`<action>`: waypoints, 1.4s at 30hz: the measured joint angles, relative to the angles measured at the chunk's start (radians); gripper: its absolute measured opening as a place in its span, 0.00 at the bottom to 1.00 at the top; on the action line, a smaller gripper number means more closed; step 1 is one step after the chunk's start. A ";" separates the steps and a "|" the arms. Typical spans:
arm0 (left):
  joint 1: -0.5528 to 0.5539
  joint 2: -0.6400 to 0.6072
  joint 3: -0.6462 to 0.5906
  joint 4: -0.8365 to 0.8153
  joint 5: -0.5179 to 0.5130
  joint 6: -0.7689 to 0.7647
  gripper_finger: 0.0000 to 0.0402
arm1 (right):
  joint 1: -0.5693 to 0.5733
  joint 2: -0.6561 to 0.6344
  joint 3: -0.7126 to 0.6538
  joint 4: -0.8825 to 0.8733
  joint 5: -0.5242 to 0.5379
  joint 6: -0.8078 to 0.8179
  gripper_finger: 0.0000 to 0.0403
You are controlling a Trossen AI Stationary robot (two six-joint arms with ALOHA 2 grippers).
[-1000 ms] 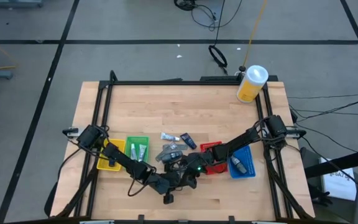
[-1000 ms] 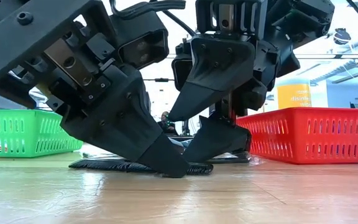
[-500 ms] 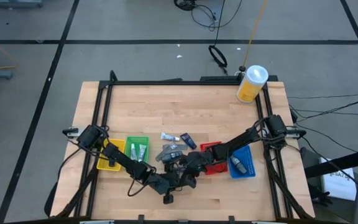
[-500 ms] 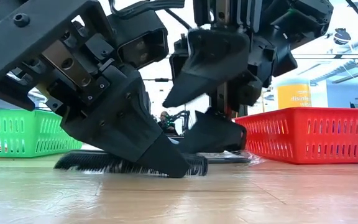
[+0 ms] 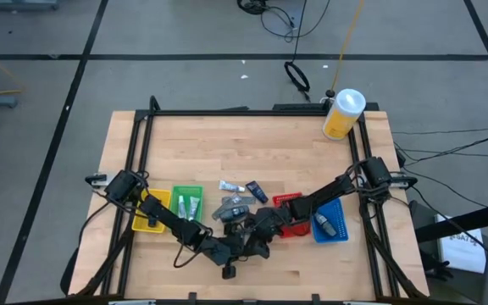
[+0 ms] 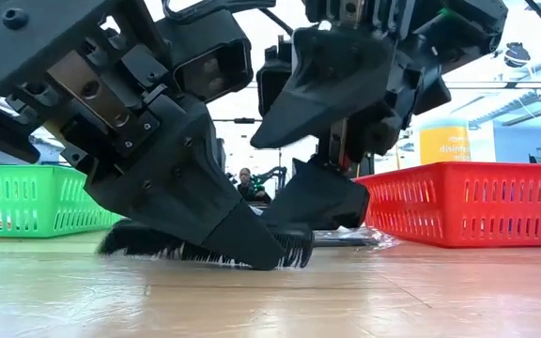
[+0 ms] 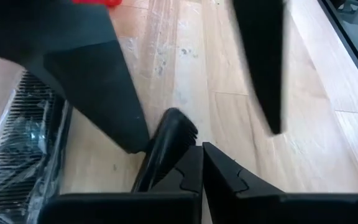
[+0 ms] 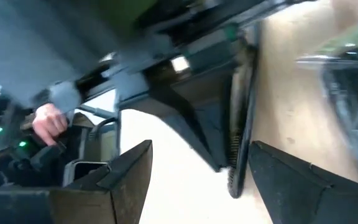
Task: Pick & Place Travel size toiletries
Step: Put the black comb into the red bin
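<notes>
A black comb [image 6: 158,244] lies near the table's near edge, tilted, with its teeth showing. My left gripper [image 7: 201,149] is shut, its tips down at the table beside the comb [image 7: 166,140]. My right gripper [image 8: 194,168] is open just above it, one finger on each side of the comb [image 8: 238,118]. More toiletries sit in a loose pile [image 5: 234,207] behind the grippers, with two tubes [image 5: 231,185] beyond that. Another wrapped comb [image 7: 17,146] lies close by. My left gripper presses the outer side of one finger [image 7: 182,171] against the comb's spine [image 7: 157,158], slanting down from the table's left. The finger lies along the comb. The comb leans on it, one long edge on the table [image 6: 280,258]. My right gripper's lower finger [image 6: 322,197] stands at the comb's end [image 6: 294,239]; whether it touches, I cannot tell.
A yellow bin [image 5: 140,222] and a green bin [image 5: 186,191] holding tubes stand to the left. A red bin [image 5: 288,200] and a blue bin [image 5: 339,212] holding items stand to the right. A yellow canister [image 5: 343,113] sits at the far right corner.
The comb has gone from lying flat on the table to tilted up on one long edge, its left end raised. My right gripper has risen a little above it. My left gripper has tipped slightly, its tip staying at the table.
</notes>
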 joint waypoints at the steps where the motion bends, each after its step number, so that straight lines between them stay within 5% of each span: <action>1: 0.000 0.000 0.000 -0.001 -0.002 0.001 0.03 | 0.002 0.000 0.000 0.006 -0.006 0.000 0.63; 9: -0.004 0.000 0.000 0.000 -0.013 0.007 0.03 | 0.021 0.000 0.002 0.006 0.011 -0.036 0.63; 16: -0.004 0.000 0.000 0.001 -0.016 0.006 0.01 | 0.040 0.000 0.002 -0.101 0.155 -0.117 0.59; 23: -0.003 0.000 -0.001 0.002 -0.036 0.008 0.04 | 0.062 0.000 0.002 -0.121 0.254 -0.179 0.42; 33: -0.004 -0.013 -0.001 0.000 -0.045 0.005 0.05 | 0.066 0.000 0.002 -0.128 0.273 -0.216 0.04; 38: -0.031 -0.105 -0.007 -0.017 -0.030 0.056 0.06 | 0.070 -0.046 0.000 -0.183 0.276 -0.207 0.04; 42: -0.094 -0.200 -0.002 -0.007 -0.113 0.148 0.06 | 0.090 -0.143 0.001 -0.310 0.293 -0.193 0.02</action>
